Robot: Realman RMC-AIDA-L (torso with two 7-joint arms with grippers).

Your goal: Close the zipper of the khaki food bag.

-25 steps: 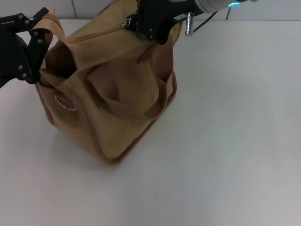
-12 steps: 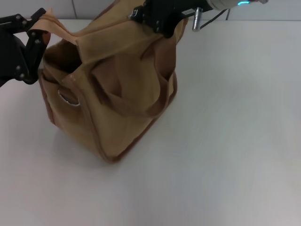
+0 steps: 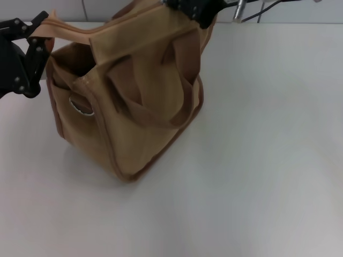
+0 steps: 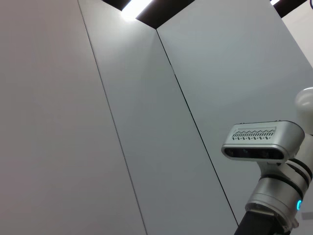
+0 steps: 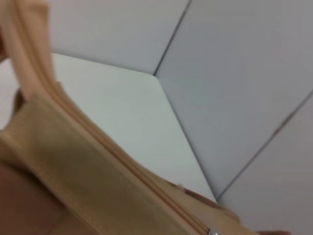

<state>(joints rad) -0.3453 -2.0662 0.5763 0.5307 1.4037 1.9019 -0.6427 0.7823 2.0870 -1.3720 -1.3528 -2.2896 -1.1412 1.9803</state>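
The khaki food bag [image 3: 139, 107] stands on the white table at the left, its top drawn taut between both grippers. My left gripper [image 3: 38, 33], at the left edge, is shut on the bag's near end tab. The zipper [image 3: 75, 31] runs along the top panel toward my right gripper [image 3: 192, 9], which is cut off by the top of the head view and holds the zipper's pull. The right wrist view shows the zipper [image 5: 112, 152] with its teeth joined and a silver glint of the pull [image 5: 211, 231] at the edge. A dark gap stays open near the left end.
A round silver eyelet [image 3: 80, 105] sits on the bag's side, and two strap handles [image 3: 155, 118] hang down its front. White table [image 3: 268, 160] spreads to the right and front. The left wrist view shows only wall panels and my right arm with its wrist camera [image 4: 259, 147].
My right gripper has moved up and away, nearly out of the head view, drawing the bag's top with it. The bag stands taller and the opening has narrowed. The left gripper has barely moved.
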